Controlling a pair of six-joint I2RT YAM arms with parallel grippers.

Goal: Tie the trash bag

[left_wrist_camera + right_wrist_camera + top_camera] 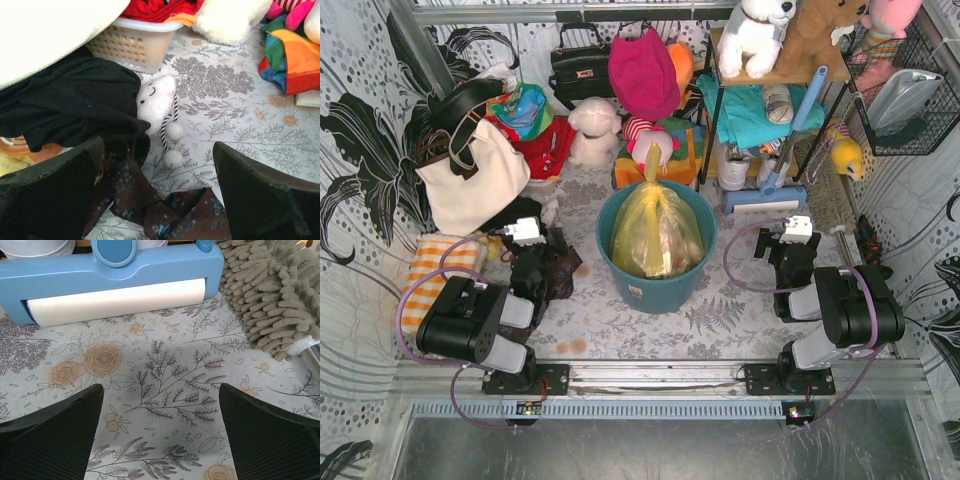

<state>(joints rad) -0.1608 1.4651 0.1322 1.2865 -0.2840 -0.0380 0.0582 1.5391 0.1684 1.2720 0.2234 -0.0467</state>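
The yellow-green trash bag stands inside a teal bucket in the middle of the table, its neck gathered into a narrow upright twist. Both arms rest low near the front edge, either side of the bucket. My left gripper is open over a dark floral cloth, well left of the bag; nothing sits between its fingers. To the right of the bucket my right gripper is open above the bare floral tablecloth, holding nothing. Neither wrist view shows the bag.
A cream tote and black cloth lie at left, by a white basket and a small white plush. A blue lint roller and grey mop head sit ahead of the right gripper. Toys and a shelf crowd the back.
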